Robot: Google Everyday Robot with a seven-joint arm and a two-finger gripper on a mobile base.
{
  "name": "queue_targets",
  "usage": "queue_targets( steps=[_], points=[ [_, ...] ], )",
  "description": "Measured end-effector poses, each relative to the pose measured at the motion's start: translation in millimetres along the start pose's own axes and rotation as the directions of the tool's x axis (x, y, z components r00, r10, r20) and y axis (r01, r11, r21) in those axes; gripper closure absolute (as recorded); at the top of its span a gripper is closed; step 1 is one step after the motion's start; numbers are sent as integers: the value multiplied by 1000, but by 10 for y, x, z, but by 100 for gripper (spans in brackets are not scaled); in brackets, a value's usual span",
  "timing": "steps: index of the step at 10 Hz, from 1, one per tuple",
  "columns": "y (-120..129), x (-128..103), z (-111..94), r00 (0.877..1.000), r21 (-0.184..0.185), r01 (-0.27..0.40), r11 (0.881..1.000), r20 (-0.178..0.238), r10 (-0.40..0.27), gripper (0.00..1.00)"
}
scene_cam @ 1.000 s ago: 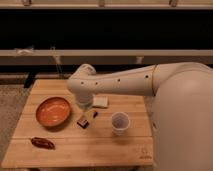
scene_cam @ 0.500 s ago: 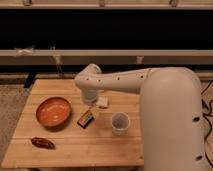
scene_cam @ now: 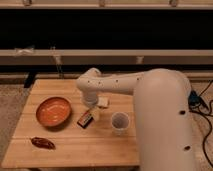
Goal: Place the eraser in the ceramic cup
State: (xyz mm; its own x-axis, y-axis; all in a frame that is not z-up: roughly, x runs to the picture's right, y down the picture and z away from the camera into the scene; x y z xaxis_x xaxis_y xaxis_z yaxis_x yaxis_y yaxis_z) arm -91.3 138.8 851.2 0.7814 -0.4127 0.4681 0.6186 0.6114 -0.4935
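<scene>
Open claw [scene_cam: 93, 112] poised at eraser [scene_cam: 84, 119] on worktop [scene_cam: 75, 145]: centre jaws across its narrow width, close firmly, then lift toward ceramic cup [scene_cam: 120, 123].

Wooden table [scene_cam: 75, 145] on speckled floor [scene_cam: 10, 107]; dark shelving [scene_cam: 125, 52] behind

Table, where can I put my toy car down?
Bare wood along the front edge, between the dark red lump and the ceramic cup, and the back-left corner behind the orange bowl. Crowded mid-table: gripper right by the eraser and beige block.
</scene>
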Motion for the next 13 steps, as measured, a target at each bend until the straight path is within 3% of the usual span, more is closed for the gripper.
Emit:
queue_targets(
  steps=[5, 9, 13],
  points=[
    [-60, -199, 255, 997, -48, 68, 997, 41, -66, 20],
    [-58, -285, 343, 995, -64, 89, 994, 55, -86, 22],
    [-38, -320, 374, 996, -65, 76, 995, 50, -73, 61]
  ],
)
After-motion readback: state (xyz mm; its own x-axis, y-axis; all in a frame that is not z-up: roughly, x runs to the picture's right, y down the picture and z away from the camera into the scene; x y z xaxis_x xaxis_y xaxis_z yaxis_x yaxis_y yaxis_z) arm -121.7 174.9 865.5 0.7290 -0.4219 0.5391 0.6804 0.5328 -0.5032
